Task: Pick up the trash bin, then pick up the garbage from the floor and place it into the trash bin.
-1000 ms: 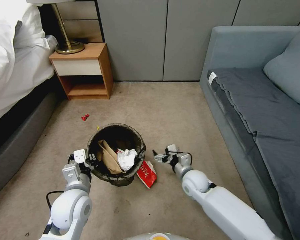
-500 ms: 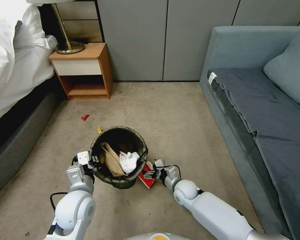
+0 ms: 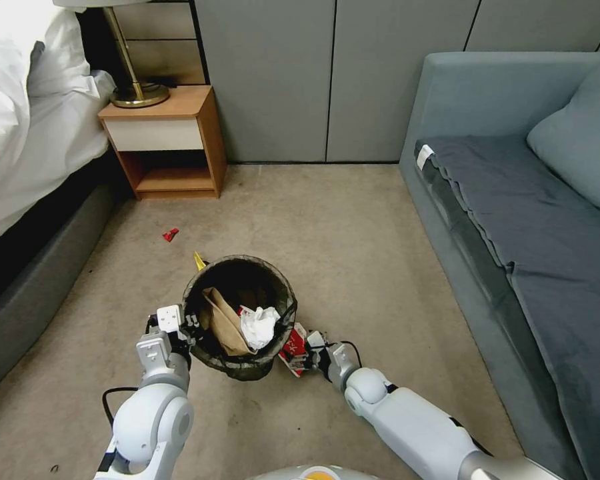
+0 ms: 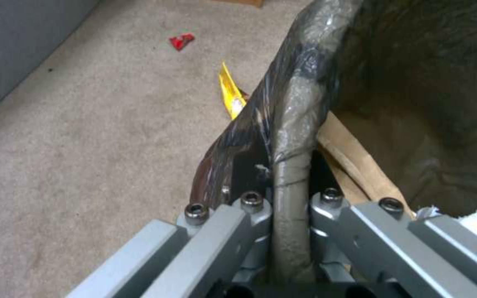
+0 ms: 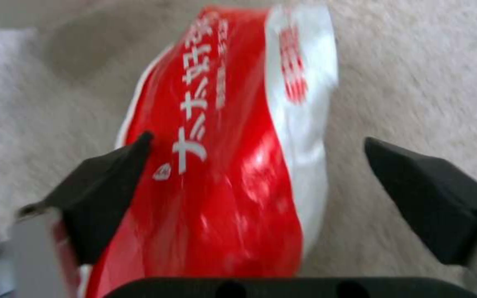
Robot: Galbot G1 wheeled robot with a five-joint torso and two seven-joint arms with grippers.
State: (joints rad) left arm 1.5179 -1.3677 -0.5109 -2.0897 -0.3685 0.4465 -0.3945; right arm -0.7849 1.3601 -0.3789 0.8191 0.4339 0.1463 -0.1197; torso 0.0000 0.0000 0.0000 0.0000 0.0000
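Right wrist view: red-and-white wrapper [image 5: 233, 165] lies on the floor between the right tool's [image 5: 255, 182] spread jaws, just beside the trash bin [image 3: 239, 313], whose rim the left tool [image 4: 291, 198] clamps. Next, I judge: close, lift.

My left arm reaches forward at about 1 o'clock, its left gripper [image 3: 188, 327] clamped tight on the trash bin [image 3: 241, 363] rim, one finger each side of the wall. My right arm stretches low toward 10 o'clock, right gripper [image 5: 255, 174] spread wide, fingers straddling the red-and-white wrapper [image 5: 233, 165].
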